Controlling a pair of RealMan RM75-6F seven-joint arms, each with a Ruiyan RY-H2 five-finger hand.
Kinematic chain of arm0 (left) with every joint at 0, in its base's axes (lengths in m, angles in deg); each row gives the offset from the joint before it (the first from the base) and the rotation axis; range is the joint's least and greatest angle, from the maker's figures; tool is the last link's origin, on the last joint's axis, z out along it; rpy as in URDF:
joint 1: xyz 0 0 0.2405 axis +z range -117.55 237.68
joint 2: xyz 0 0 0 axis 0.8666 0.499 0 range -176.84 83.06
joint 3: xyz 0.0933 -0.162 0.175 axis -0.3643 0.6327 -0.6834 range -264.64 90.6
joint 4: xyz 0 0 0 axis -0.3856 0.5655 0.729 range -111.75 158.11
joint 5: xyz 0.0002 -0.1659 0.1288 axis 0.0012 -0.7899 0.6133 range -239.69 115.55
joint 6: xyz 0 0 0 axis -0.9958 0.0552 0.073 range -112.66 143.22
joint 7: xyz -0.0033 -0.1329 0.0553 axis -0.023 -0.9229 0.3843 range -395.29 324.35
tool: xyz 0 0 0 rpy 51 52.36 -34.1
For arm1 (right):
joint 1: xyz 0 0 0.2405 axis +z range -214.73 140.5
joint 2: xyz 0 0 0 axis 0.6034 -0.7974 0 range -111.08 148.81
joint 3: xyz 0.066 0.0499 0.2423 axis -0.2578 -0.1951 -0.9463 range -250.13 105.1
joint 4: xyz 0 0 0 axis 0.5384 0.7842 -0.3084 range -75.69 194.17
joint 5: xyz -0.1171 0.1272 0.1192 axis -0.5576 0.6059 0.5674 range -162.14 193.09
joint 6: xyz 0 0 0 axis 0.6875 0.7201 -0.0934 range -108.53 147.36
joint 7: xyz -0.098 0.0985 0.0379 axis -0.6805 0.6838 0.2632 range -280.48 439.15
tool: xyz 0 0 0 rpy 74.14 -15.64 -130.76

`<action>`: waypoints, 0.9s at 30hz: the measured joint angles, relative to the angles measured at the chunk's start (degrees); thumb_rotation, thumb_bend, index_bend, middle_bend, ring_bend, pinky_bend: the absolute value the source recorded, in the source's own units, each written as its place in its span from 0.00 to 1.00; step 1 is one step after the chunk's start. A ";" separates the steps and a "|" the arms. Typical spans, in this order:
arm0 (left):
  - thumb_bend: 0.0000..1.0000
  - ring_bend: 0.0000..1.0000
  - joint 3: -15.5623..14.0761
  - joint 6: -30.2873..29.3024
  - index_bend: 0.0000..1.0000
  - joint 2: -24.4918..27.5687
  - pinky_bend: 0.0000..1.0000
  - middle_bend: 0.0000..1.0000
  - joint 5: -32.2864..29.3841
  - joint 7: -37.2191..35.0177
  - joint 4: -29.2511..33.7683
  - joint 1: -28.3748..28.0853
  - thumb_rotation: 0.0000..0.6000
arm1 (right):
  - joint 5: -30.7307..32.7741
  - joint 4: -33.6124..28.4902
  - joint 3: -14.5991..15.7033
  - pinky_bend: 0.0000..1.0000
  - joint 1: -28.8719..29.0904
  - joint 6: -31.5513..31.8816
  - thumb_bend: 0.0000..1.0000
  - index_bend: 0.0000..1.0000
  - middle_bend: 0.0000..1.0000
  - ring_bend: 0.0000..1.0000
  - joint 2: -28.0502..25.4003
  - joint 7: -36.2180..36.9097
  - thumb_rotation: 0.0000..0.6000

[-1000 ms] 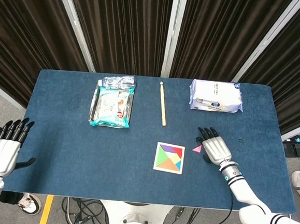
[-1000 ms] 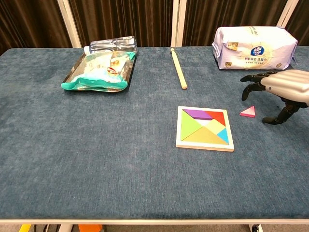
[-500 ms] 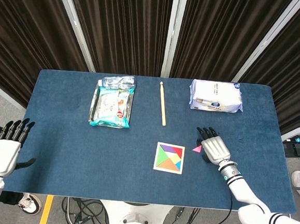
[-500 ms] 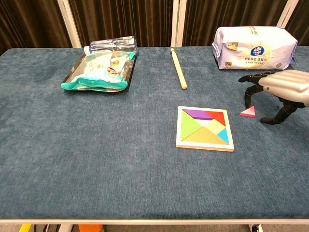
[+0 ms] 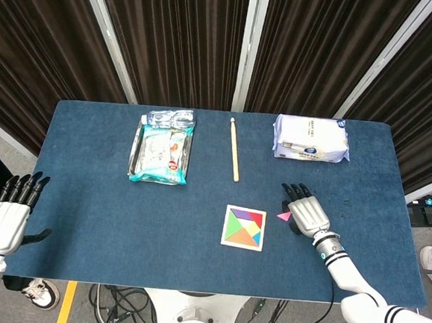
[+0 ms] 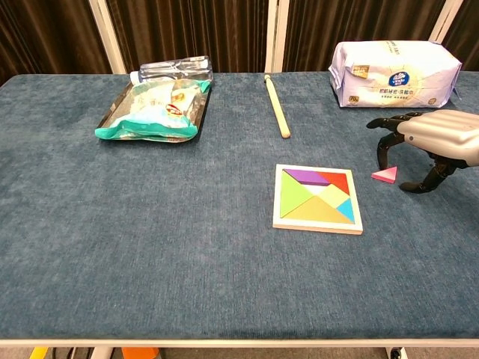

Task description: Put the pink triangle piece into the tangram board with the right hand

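While the rest of the table stays as it was, the right hand and the pink triangle piece have shifted.

Change: the right hand (image 6: 438, 142) has crept a little toward the table's left edge since a second ago, so its dark fingertips (image 6: 384, 149) now stand closer over the pink triangle piece (image 6: 385, 174); the piece itself has turned slightly.

Right hand: arched over the table near the right edge, fingers curled downward and apart, thumb reaching down on the near side of the triangle; nothing is held, and I cannot tell whether any fingertip touches the piece.

Pink triangle piece: flat on the blue cloth, just beside the right side of the tangram board (image 6: 318, 200), apart from it.

Tangram board: a pale square frame toward the near middle of the table, holding purple, red, green, yellow, tan and light blue pieces; a small pale gap shows near its centre.

Left hand (image 5: 6, 216): off the table's near left corner, fingers straight and slightly spread, holding nothing; seen only from the head view.

Tray (image 6: 123, 106): metal, toward the far left, carrying a teal-edged snack packet (image 6: 153, 114), with a clear plastic bottle (image 6: 171, 71) lying at its far end.

Wooden stick (image 6: 275, 105): lies at the far middle, running far to near.

Tissue pack (image 6: 395, 73): white, by the far right corner.
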 measured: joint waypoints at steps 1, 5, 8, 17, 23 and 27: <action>0.00 0.00 -0.02 0.02 0.03 0.00 0.00 0.00 -0.01 -0.03 -0.03 0.00 1.00 | 0.03 0.01 0.02 0.00 0.04 -0.04 0.22 0.42 0.00 0.00 0.05 0.00 1.00; 0.00 0.00 -0.07 -0.03 0.03 0.01 0.00 0.00 -0.05 -0.23 -0.14 0.09 1.00 | 0.26 0.22 0.03 0.00 0.24 -0.12 0.22 0.42 0.00 0.00 0.39 -0.15 1.00; 0.00 0.00 -0.07 -0.05 0.03 0.01 0.00 0.00 -0.07 -0.39 -0.28 0.10 1.00 | 0.47 0.47 0.01 0.00 0.36 -0.11 0.22 0.45 0.00 0.00 0.70 -0.42 1.00; 0.00 0.00 -0.22 0.17 0.03 -0.18 0.00 0.00 0.04 -0.59 -0.57 0.04 1.00 | 0.93 0.68 -0.11 0.00 0.48 0.46 0.22 0.51 0.00 0.00 1.10 -0.89 1.00; 0.00 0.00 -0.22 0.07 0.03 -0.19 0.00 0.00 0.03 -0.77 -0.72 0.10 1.00 | 1.00 0.67 -0.12 0.00 0.36 1.09 0.22 0.56 0.00 0.00 1.15 -0.95 1.00; 0.00 0.00 -0.27 0.11 0.03 -0.25 0.00 0.00 0.07 -0.91 -0.85 0.11 1.00 | 0.85 0.30 -0.08 0.00 0.04 1.81 0.22 0.56 0.00 0.00 0.80 -0.60 1.00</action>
